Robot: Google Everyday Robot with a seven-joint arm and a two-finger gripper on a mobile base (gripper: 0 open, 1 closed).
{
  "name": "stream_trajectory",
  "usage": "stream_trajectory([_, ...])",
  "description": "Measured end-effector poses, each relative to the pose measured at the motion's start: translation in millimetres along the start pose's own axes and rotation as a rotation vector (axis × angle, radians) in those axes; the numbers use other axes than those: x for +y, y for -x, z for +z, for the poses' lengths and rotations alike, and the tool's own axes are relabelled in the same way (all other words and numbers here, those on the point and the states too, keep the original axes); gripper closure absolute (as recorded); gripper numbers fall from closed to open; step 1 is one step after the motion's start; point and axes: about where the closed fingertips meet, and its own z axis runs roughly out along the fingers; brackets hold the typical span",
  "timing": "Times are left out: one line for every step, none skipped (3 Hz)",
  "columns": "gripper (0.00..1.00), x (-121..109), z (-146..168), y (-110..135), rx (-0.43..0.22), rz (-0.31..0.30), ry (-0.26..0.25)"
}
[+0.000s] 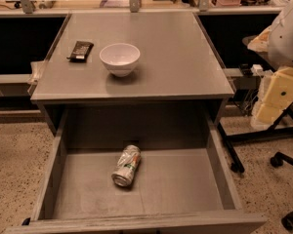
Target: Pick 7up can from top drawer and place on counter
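The top drawer (185,186) stands pulled out toward the near side. The 7up can (127,165) lies on its side on the drawer floor, a little left of centre. It is dented, with 1 round end facing near, and it touches neither side wall.

Above and behind it, the grey desk (180,57) carries 2 things on its left half. They are a white bowl (119,58), upright, and a dark flat packet (80,50) just to the bowl's left, apart from it.

The gripper (276,99) hangs at the far right, beyond the desk's right edge and well apart from the can. Its jaws are open. The can is not in them.

A black chair base (283,161) stands on the speckled floor (14,169) near the right edge.
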Motion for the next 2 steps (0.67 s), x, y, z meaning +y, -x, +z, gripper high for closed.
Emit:
stream_trajectory([0.00, 0, 0, 0, 0.000, 0.000, 0.000])
stream_trajectory([0.00, 27, 7, 57, -0.005, -0.036, 0.028])
